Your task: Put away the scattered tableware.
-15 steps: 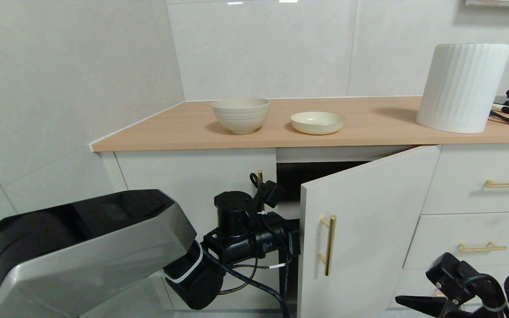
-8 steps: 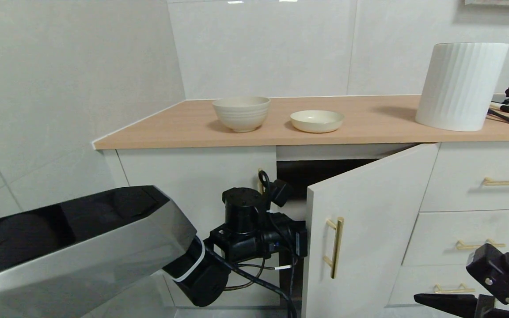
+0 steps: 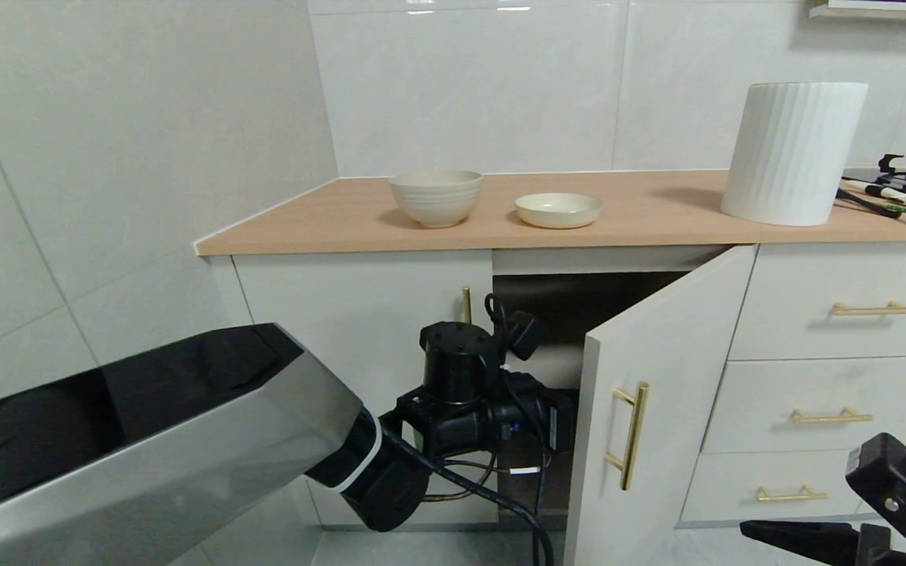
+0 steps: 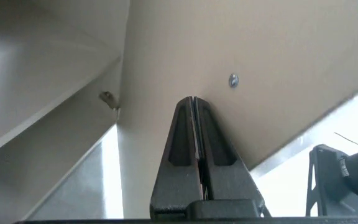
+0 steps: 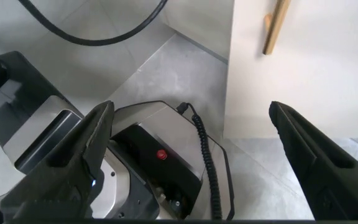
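A cream bowl (image 3: 436, 198) and a shallow cream dish (image 3: 558, 210) stand side by side on the wooden counter (image 3: 327, 224). Below them the cabinet door (image 3: 665, 377) with a gold handle (image 3: 630, 436) hangs partly open. My left arm's wrist (image 3: 461, 377) sits at the door's free edge. In the left wrist view my left gripper (image 4: 193, 102) is shut, empty, its tip against the door's inner face. My right gripper (image 5: 191, 130) is low beside the drawers, wide open and empty above the floor; one of its fingers (image 3: 795, 537) shows at the head view's lower right.
A tall white ribbed container (image 3: 795, 153) stands on the counter's right part, with several utensils (image 3: 901, 192) beyond it. Drawers with gold handles (image 3: 878, 309) fill the cabinet front to the right. A tiled wall closes the left side.
The head camera has pulled back and shifted. The cabinet door has swung wider open, with my left arm following its edge. My right gripper has risen a little.
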Robot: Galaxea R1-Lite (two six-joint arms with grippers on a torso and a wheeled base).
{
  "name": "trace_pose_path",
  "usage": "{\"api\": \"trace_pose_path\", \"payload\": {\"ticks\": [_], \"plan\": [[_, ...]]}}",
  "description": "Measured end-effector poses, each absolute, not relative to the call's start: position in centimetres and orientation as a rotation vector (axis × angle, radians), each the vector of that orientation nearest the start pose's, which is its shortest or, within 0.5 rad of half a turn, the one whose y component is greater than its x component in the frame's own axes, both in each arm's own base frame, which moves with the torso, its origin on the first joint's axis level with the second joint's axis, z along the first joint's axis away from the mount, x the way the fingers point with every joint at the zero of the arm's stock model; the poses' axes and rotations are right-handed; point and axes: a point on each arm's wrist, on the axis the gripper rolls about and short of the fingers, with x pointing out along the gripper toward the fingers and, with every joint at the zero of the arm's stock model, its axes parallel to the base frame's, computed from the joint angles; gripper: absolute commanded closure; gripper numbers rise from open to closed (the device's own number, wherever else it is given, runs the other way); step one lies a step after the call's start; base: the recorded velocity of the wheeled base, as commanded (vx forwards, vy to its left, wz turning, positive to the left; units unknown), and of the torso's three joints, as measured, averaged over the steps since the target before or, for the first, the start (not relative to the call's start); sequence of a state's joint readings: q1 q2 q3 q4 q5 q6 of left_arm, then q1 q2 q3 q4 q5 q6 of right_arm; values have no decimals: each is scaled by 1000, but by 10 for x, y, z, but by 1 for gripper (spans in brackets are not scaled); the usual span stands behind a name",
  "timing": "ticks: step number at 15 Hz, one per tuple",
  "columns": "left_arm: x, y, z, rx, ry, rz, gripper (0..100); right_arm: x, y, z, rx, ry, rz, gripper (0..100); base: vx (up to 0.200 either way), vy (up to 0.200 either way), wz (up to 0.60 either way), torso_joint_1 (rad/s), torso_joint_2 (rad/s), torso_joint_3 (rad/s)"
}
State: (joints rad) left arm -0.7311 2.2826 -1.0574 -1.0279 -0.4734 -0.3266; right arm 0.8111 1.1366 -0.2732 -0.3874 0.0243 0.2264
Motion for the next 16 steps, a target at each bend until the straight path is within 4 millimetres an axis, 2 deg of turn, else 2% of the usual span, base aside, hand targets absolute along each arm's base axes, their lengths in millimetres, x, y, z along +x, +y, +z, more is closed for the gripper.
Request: {"api": "trace_pose_path", "payload": {"ticks": [1, 3, 11, 16], "plan": [[310, -293, 70, -258, 399, -1158, 100, 93, 99, 141, 21, 541, 761, 0, 0, 0, 0, 0, 0, 0], [314, -296, 70, -258, 398, -1158, 100, 93, 99, 141, 21, 542, 761, 0, -200, 0, 0, 0, 2, 0], [321, -303, 68, -257, 411, -1153, 100, 94, 99, 141, 19, 547, 761, 0, 0, 0, 0, 0, 0, 0], [311, -310, 72, -242, 469, -1165, 100, 93, 100, 141, 25, 548, 785, 0, 0, 0, 0, 0, 0, 0]]}}
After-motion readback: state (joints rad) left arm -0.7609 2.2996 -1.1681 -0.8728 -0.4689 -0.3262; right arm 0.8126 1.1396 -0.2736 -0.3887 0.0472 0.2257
